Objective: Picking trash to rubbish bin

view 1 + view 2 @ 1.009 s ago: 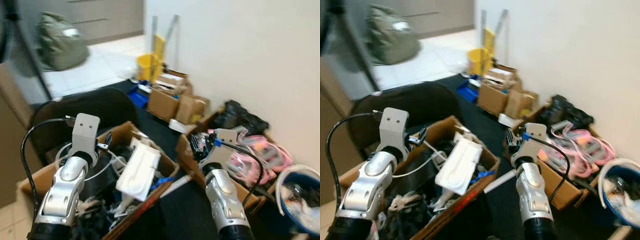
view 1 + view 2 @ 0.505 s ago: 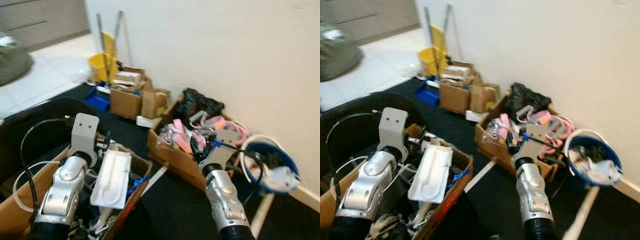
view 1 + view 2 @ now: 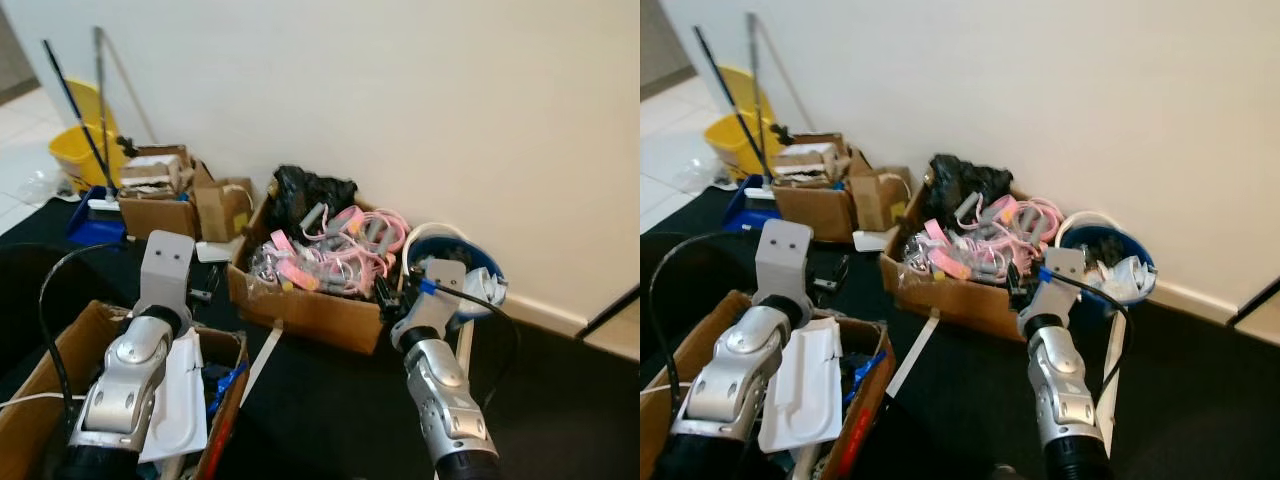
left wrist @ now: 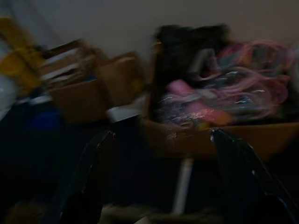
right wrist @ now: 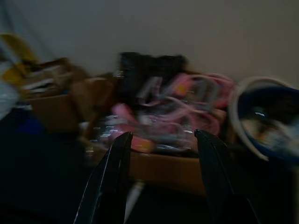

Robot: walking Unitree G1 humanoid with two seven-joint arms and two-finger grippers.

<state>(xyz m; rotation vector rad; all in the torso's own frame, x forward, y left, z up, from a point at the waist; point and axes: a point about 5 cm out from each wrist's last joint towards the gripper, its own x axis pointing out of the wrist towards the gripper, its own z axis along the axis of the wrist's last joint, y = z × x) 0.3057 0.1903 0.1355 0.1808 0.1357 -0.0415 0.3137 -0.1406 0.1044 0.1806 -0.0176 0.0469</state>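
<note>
The round blue rubbish bin with a white rim (image 3: 1110, 262) sits right of centre against the white wall (image 3: 1040, 90), beside a brown cardboard box of pink straps (image 3: 970, 255). Left hand (image 4: 156, 175) and right hand (image 5: 161, 175) hang released, fingers apart, grasping nothing.

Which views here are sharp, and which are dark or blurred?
Left and right eye views: evenly lit and fairly sharp, the blue bucket and box of pink items readable. Left wrist view: dim and smeared. Right wrist view: dark and soft, though the right hand fingers stand apart.
</note>
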